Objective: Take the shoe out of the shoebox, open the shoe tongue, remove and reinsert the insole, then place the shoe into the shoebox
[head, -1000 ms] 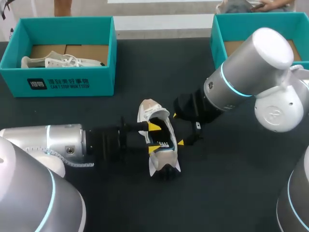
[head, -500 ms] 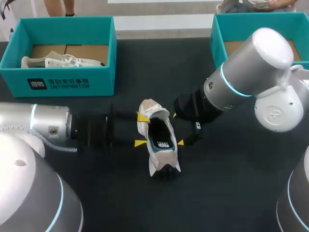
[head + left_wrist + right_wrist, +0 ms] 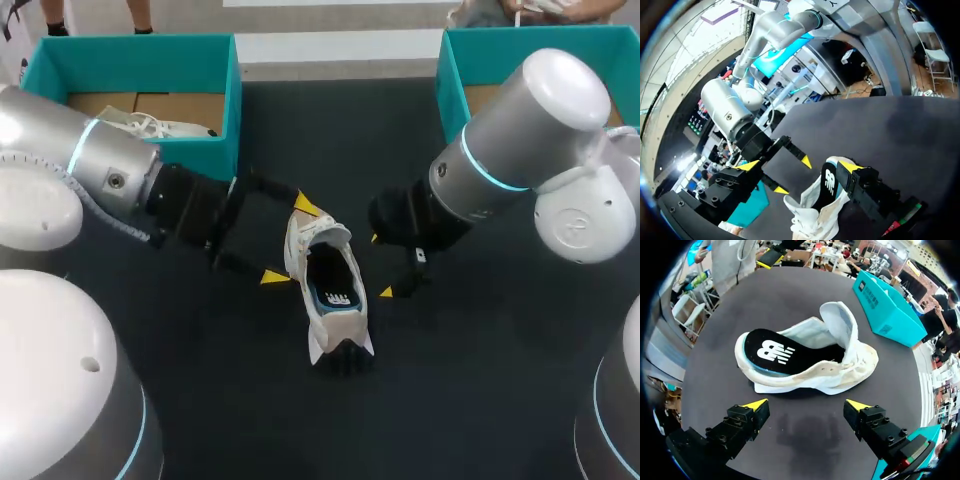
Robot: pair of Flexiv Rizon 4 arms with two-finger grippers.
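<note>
A cream shoe [image 3: 338,318] lies on the dark table in the middle, its tongue [image 3: 318,232] folded up and a black insole [image 3: 336,292] with a white logo showing inside. My left gripper [image 3: 289,241] stands open just left of the shoe, one yellow tip close to the tongue end. In the left wrist view the shoe [image 3: 826,186] lies just ahead of the left gripper [image 3: 801,165], nothing held. My right gripper [image 3: 380,265] is open on the shoe's right side. Its own view shows the right gripper [image 3: 806,404] short of the shoe [image 3: 840,372], with the insole [image 3: 771,353] visible.
A teal shoebox [image 3: 215,60] at the back left holds another white shoe [image 3: 150,125]. A second teal box [image 3: 452,75] stands at the back right; one teal box [image 3: 885,305] also shows beyond the shoe in the right wrist view.
My left gripper has pulled out of the shoe's opening, backed off to the left and opened wide. The shoe stays put. My right arm has hardly moved.
</note>
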